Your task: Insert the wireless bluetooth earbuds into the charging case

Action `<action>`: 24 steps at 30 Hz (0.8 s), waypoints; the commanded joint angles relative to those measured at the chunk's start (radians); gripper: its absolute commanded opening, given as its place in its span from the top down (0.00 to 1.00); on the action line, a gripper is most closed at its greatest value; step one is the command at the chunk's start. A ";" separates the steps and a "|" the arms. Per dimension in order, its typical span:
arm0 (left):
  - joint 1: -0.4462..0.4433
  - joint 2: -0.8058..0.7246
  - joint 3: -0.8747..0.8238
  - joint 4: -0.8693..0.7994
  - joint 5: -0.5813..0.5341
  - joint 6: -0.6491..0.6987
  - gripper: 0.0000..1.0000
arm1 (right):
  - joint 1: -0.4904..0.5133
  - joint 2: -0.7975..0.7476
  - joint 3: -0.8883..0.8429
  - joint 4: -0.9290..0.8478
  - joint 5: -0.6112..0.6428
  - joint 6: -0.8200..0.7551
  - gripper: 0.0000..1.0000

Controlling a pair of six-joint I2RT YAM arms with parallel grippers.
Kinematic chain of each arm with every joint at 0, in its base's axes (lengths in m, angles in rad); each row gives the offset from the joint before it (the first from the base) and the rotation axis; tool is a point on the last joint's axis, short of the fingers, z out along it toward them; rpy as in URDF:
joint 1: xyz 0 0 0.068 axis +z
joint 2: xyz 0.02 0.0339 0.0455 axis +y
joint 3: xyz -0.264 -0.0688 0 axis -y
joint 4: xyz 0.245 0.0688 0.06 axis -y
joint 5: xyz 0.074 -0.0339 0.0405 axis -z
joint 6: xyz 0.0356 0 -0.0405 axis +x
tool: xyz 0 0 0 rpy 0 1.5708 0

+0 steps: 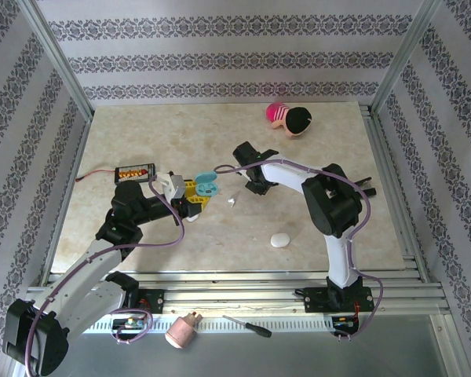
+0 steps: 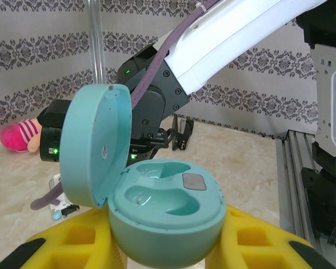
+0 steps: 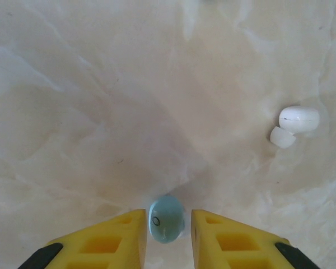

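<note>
My left gripper [image 2: 167, 253] clamps the open case [image 2: 168, 204], wells empty. My right gripper [image 3: 168, 216] pinches a blue earbud [image 3: 166, 227]. Nothing seated.

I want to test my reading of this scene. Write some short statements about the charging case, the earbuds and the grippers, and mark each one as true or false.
1. The lid of the teal charging case stands open. True.
2. Both wells of the case already hold earbuds. False: the wells look empty.
3. A light blue earbud sits between the fingers of the right gripper. True.
4. The left gripper holds the white earbud. False: the white earbud lies loose on the table, and the left gripper is closed on the charging case.
</note>
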 commanded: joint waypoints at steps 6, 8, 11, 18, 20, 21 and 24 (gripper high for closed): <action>0.011 -0.007 0.004 -0.010 -0.005 0.029 0.71 | 0.012 0.047 0.039 -0.047 0.020 -0.002 0.75; 0.010 -0.007 0.005 -0.011 -0.005 0.031 0.71 | 0.012 0.050 0.042 -0.047 0.023 -0.002 0.75; 0.012 -0.003 0.010 -0.010 -0.001 0.032 0.71 | 0.011 0.060 0.047 -0.047 0.037 -0.004 0.78; 0.011 -0.003 0.011 -0.008 0.002 0.032 0.71 | -0.002 0.027 0.038 -0.052 0.019 0.024 0.86; 0.011 0.000 0.011 -0.006 0.003 0.033 0.71 | -0.011 -0.001 0.034 -0.057 -0.022 0.048 0.85; 0.011 0.002 0.011 -0.005 0.004 0.032 0.71 | -0.017 -0.014 0.030 -0.056 -0.048 0.060 0.86; 0.012 0.012 0.010 0.006 0.009 0.031 0.71 | -0.039 -0.071 0.003 -0.042 -0.158 0.112 0.86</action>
